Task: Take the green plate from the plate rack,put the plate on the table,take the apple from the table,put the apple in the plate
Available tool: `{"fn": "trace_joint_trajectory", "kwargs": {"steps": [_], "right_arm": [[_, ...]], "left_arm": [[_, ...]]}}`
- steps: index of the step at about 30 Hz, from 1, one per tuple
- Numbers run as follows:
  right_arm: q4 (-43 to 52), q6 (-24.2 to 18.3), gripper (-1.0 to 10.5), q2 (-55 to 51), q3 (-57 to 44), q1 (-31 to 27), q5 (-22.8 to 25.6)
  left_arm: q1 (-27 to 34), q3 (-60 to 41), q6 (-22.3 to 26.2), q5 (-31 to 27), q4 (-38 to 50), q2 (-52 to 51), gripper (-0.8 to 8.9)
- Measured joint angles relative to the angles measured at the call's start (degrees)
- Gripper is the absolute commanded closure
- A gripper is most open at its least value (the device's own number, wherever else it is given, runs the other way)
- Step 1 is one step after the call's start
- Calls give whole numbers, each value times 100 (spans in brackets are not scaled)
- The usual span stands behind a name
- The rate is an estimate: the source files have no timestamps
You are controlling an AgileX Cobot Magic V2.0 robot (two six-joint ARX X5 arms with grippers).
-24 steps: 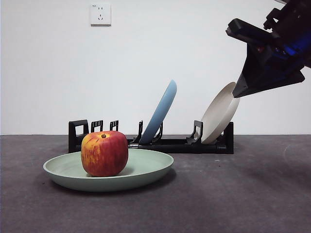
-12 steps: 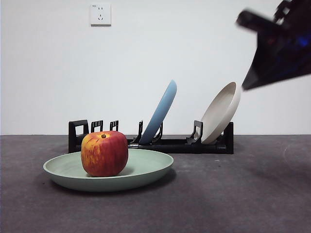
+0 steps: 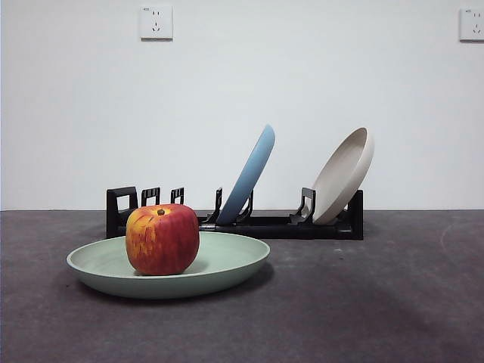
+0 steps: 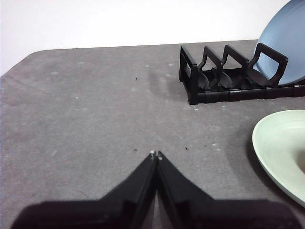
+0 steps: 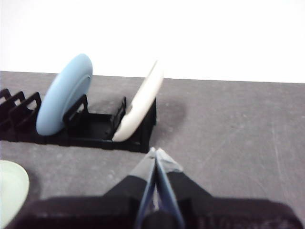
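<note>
**Ana:** Red and yellow on the apple (image 3: 162, 240), seen from the front. It sits inside the green plate (image 3: 227, 265), toward the plate's left half, with its stem dimple up.

**Ben:** And the plate?

**Ana:** Flat on the table (image 3: 378, 302), in front of the plate rack (image 3: 265, 224). In the rack a light blue plate (image 3: 249, 172) leans in a middle slot and a beige-white plate (image 3: 344, 175) leans at the right end. The slots at the left end hold nothing. Two wall sockets, one (image 3: 156, 22) at upper left and one (image 3: 471, 23) at the upper right corner. Neither arm shows in this view.

**Ben:** Left wrist camera?

**Ana:** The left gripper (image 4: 156, 154) has its jaws pressed together, tips touching, holding nothing. It hangs over bare table (image 4: 86, 119). The end of the rack (image 4: 224, 78) lies well apart from it, with part of the blue plate (image 4: 286, 43) standing in it. The rim of the green plate (image 4: 267, 148) shows at the edge; only a sliver of the apple is in this view.

**Ben:** Right wrist camera?

**Ana:** Slightly blurred. The right gripper (image 5: 156, 151) is closed too, tips meeting, nothing between them. It is above the table (image 5: 228, 129), near the rack (image 5: 90, 129) end that carries the beige-white plate (image 5: 140, 102). The blue plate (image 5: 64, 95) stands beside that one. A sliver of green plate (image 5: 12, 191) shows at the edge.
</note>
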Motion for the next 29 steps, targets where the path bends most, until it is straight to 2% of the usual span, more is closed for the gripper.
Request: {"fn": "trace_joint_trajectory", "kwargs": {"steps": [6,11,18,29], "right_arm": [[210,-15,946,-1176,-1029,-374,-2],[468,-15,946,-1799,-1626,-411,-4],[527,-15,946,-1952,-2000,-411,-4],[-131,22,946,-2065,-2059,-411,-26]], "left_arm": [[0,0,0,0,2,0,817],[0,0,2,0,2,0,817],[0,0,2,0,2,0,817],[0,0,0,0,2,0,817]]}}
